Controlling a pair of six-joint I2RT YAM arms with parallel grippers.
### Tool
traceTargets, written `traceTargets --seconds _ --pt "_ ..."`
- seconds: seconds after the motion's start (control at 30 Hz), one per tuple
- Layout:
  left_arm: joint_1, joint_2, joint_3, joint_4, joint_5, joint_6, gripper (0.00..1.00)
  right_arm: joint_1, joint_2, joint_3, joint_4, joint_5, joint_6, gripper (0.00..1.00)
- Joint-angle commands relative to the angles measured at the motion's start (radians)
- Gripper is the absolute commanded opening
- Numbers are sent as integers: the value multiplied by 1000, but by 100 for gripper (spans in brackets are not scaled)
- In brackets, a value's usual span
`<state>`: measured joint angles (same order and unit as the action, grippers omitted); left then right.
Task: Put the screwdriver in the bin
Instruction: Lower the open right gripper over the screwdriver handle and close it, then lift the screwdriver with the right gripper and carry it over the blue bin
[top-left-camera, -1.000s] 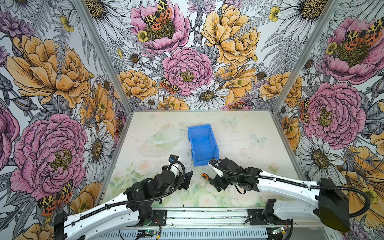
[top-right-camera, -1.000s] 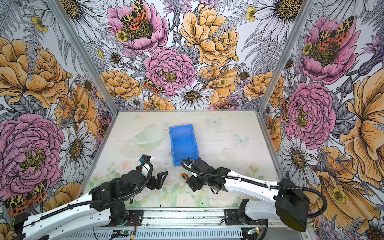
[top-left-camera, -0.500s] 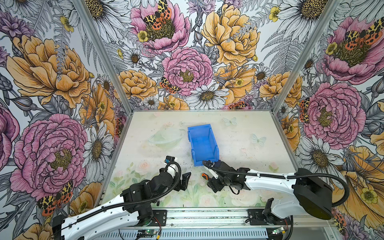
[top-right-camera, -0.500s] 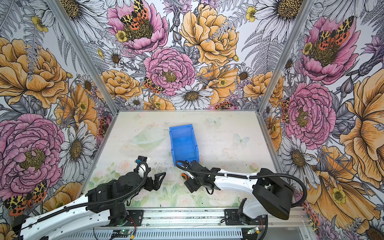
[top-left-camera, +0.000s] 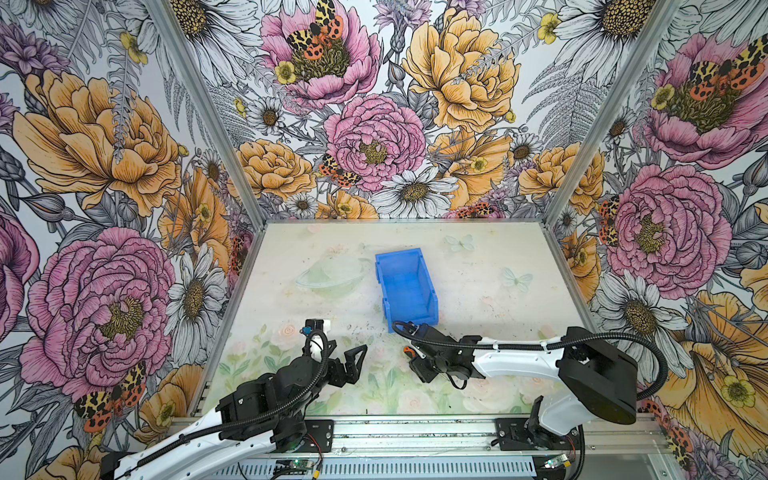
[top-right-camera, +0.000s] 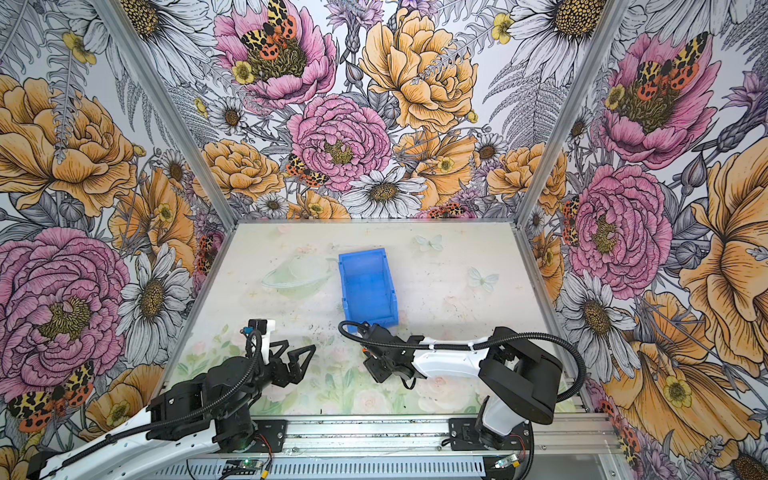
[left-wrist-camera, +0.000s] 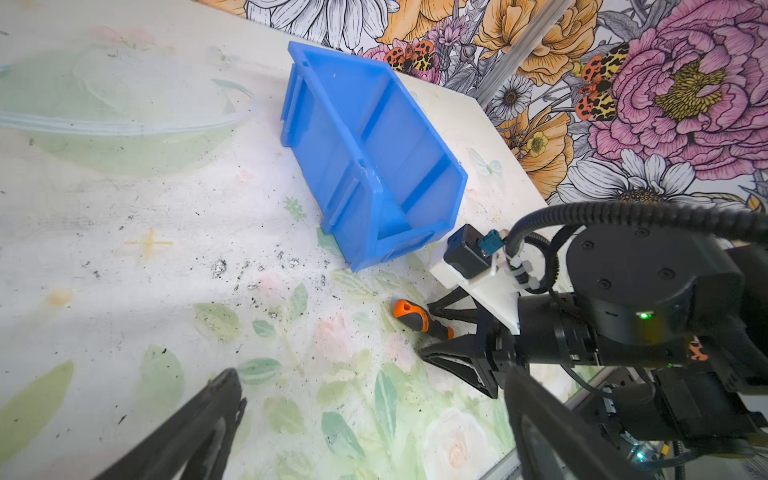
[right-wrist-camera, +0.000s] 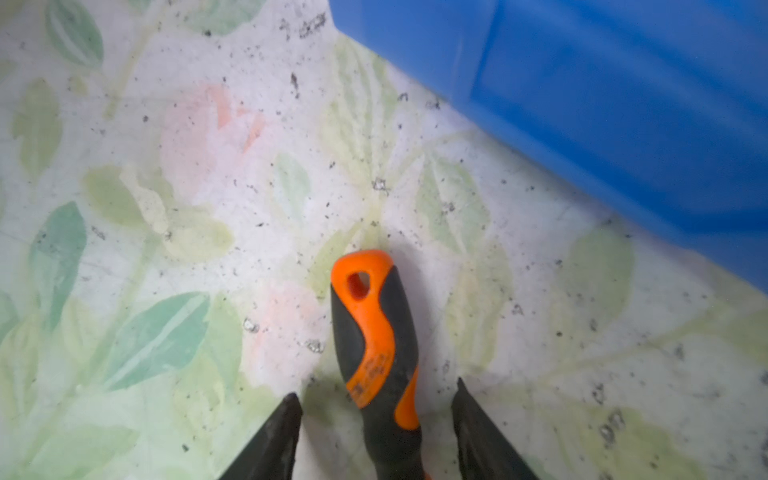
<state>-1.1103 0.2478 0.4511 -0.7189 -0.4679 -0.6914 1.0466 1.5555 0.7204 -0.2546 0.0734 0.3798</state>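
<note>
The screwdriver (right-wrist-camera: 376, 345) is seen lying flat on the bench (top-left-camera: 478, 266), at lower centre in both top views, just below the bin (top-left-camera: 405, 286) and outside it. Its orange-and-black handle is straddled by the right claw (right-wrist-camera: 374, 392), closing, with a gap shown on either side. The left claw (top-right-camera: 297, 348) is held spread wide at lower left, well apart from the screwdriver.

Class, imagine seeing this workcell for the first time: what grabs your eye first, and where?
The huge pink and orange flowers on the walls dominate. Next, the bright blue bin in the middle, then the orange-and-black screwdriver lying near its low end, between the open jaws of the right gripper.
</note>
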Motion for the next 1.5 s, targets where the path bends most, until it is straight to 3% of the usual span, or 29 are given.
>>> traceTargets --seconds 0.0,0.23,0.37,0.7,0.93,1.47 --pt "-8 -26 -12 -58 -38 -39 99 25 23 23 -16 63 34 50" --pt "-6 10 -15 -54 -43 -40 99 61 51 55 -53 137 84 10" --pt "-6 14 -14 -54 -57 -40 99 88 47 81 -76 168 94 2" --pt "-5 -44 -20 -54 -78 -31 99 92 -94 191 -114 247 118 0" --pt "-6 -49 -20 6 -59 27 99 10 -101 323 -159 249 144 0" --pt "26 15 -31 253 33 164 99 -224 173 622 -163 190 110 0"
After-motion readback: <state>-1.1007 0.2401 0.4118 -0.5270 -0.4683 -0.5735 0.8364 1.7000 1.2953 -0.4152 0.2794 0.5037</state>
